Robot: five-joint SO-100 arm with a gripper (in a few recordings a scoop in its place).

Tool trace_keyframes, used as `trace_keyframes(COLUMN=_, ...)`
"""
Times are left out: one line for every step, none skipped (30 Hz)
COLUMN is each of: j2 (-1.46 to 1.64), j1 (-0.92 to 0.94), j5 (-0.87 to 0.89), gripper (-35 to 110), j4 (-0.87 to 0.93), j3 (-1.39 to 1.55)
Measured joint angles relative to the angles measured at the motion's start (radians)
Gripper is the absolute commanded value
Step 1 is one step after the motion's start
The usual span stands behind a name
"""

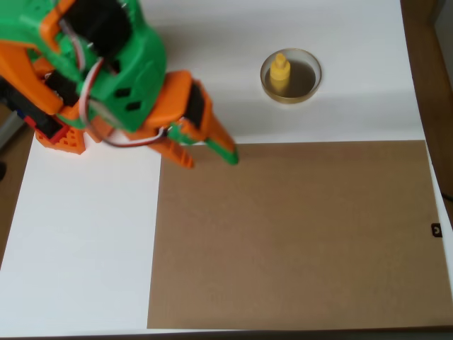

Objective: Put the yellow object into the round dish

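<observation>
My fingers spread, empty — yellow object upright in round dish; I'd back away clear.

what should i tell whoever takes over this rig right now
Gripper: holds nothing and hangs over the edge of the brown board, well left of the dish in the overhead view; the fingertips stand apart, so it looks open.
Yellow object: stands upright inside the round dish, toward its left side, on the white surface.
Done: the placing looks complete and the piece is released.
Left: nothing on the task itself; perhaps just park the arm.
</observation>
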Motion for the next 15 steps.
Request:
trace_keyframes(j2=0.018, j1=0.032, j5=-0.005, gripper=22, j4=-0.014, j3=0.020)
trace_keyframes(j2=0.035, j1=0.066, j5=-0.005, gripper=22, j4=-0.029, j3=0.044)
trace_keyframes(j2=0.048, j1=0.100, j5=-0.005, gripper=23, j4=-0.048, j3=0.064)
trace_keyframes(j2=0.058, j1=0.133, j5=-0.005, gripper=23, j4=-0.069, j3=0.084)
trace_keyframes(j2=0.064, j1=0.167, j5=-0.003, gripper=23, j4=-0.091, j3=0.103)
trace_keyframes(j2=0.069, j1=0.199, j5=0.008, gripper=23, j4=-0.115, j3=0.120)
trace_keyframes(j2=0.072, j1=0.225, j5=0.018, gripper=24, j4=-0.138, j3=0.133)
trace_keyframes(j2=0.072, j1=0.247, j5=0.029, gripper=24, j4=-0.163, j3=0.143)
trace_keyframes(j2=0.072, j1=0.273, j5=0.046, gripper=24, j4=-0.184, j3=0.156)
trace_keyframes(j2=0.072, j1=0.299, j5=0.064, gripper=24, j4=-0.204, j3=0.170)
trace_keyframes(j2=0.077, j1=0.328, j5=0.081, gripper=24, j4=-0.224, j3=0.181)
trace_keyframes(j2=0.084, j1=0.348, j5=0.100, gripper=24, j4=-0.245, j3=0.195)
trace_keyframes(j2=0.097, j1=0.362, j5=0.117, gripper=24, j4=-0.268, j3=0.212)
trace_keyframes(j2=0.109, j1=0.387, j5=0.135, gripper=24, j4=-0.290, j3=0.230)
trace_keyframes(j2=0.123, j1=0.408, j5=0.156, gripper=24, j4=-0.310, j3=0.252)
